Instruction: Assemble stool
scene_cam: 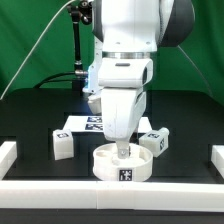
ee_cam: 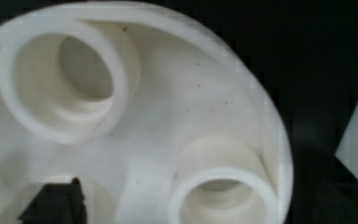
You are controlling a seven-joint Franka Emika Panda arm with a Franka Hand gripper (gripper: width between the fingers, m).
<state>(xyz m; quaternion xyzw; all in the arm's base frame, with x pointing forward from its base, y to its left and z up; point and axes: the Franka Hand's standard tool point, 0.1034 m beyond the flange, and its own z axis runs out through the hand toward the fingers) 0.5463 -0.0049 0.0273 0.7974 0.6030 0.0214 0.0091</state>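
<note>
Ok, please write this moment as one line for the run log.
gripper: down at seat, grip unclear | leg: exterior view's left, unattached | second leg: exterior view's right, unattached

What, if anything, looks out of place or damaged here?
Nothing stands out. The seat sits flat by the front rail, with the gripper lowered into it. One leg lies loose to the exterior view's left, a second leg to its right, neither fitted yet. No cracks visible.

You're working on a black table under bright, even light, with white rails along its near edge and sides and a green curtain behind.
</note>
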